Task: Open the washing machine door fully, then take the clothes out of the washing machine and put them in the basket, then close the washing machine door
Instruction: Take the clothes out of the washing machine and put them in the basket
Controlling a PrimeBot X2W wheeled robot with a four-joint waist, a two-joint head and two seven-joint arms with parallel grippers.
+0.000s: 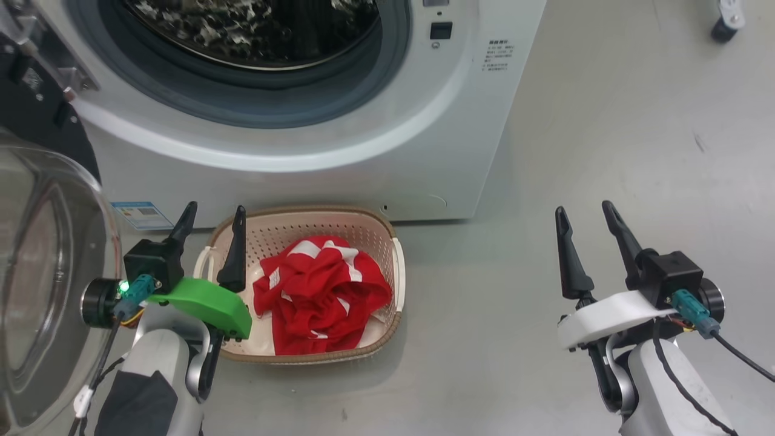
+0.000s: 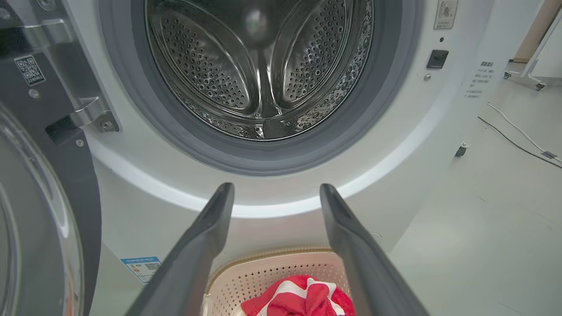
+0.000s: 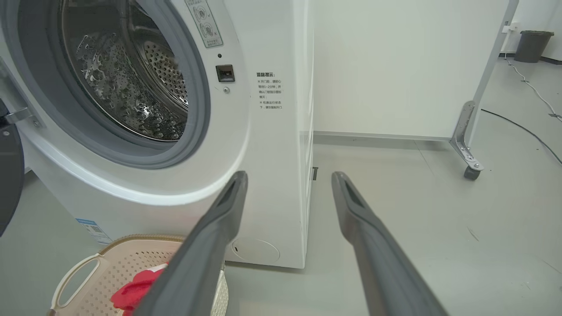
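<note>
Just left of your left gripper (image 1: 216,208) the washing machine door (image 1: 48,272) stands swung wide, clear of the mouth so a reach goes in freely. That gripper's fingers are spread with nothing between them, poised over the left rim of the basket (image 1: 398,266); the clothes (image 1: 321,290) lie heaped inside it, just right of the fingertips. Ahead of both grippers the washing machine (image 1: 363,151) gapes, and its drum (image 2: 259,66) looks bare from the left wrist view — I judge unloading done. Your right gripper (image 1: 583,207), also spread and empty, hangs well right of the basket over the floor (image 1: 514,363); closing the door remains.
</note>
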